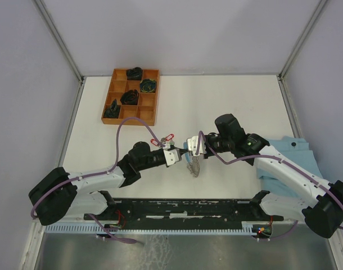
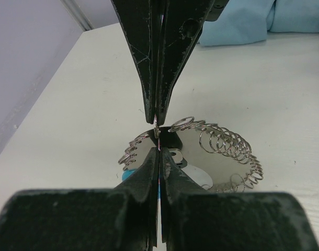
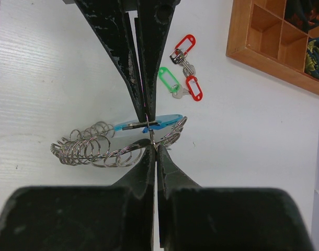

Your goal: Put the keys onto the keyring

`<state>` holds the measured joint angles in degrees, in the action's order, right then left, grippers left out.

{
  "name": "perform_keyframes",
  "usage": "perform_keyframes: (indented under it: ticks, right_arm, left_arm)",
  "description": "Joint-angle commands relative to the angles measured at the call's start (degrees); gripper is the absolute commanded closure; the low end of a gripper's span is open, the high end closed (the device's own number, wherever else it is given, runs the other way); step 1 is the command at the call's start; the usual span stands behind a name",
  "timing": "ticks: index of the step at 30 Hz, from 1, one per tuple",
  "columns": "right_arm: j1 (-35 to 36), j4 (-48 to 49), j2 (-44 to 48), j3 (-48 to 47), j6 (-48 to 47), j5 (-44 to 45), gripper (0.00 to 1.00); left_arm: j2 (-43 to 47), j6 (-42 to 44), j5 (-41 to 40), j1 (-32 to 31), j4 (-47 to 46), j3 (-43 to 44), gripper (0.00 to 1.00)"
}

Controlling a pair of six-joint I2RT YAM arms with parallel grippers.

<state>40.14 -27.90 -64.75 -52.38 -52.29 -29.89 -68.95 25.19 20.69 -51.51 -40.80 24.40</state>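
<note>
- Keyring (image 3: pixel 91 149): a floppy loop of silver coiled wire. The coils are loose and unevenly spaced, and one stretch is a flat light-blue section. It sits mid-table between the two grippers, with the slack coil sagging toward the near side. Cannot tell whether the slack rests on the white table (image 1: pixel 244 107).
- Left gripper (image 2: pixel 157 137): jaws fully closed, pinching a single thin wire loop of the keyring.
- Right gripper (image 3: pixel 150 133): jaws also fully closed, pinching a thin wire link of the keyring.
- Keys (image 3: pixel 181 68): small silver metal keys with three oblong plastic tags, two red and one green. They lie bunched on the table just beyond the keyring on its far-left side, apart from it.
- Orange-brown wooden compartment tray (image 1: pixel 116 94): far left, with dark items in several cells.
- Light-blue cloth (image 1: pixel 295 154): right edge, under the right arm.
</note>
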Motion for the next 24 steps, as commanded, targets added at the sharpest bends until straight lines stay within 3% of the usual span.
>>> perform_keyframes:
  ticks: [1, 24]
  right_arm:
    - [0.45, 2.68, 1.73, -2.50, 0.61, -0.61, 0.99]
    - [0.40, 2.67, 1.77, -2.61, 1.04, -0.09, 0.99]
  left_arm:
    - [1.68, -1.02, -1.12, -0.16, -2.29, 1.68, 0.97]
    - [1.20, -0.76, 1.11, -0.11, -3.06, 1.85, 0.97]
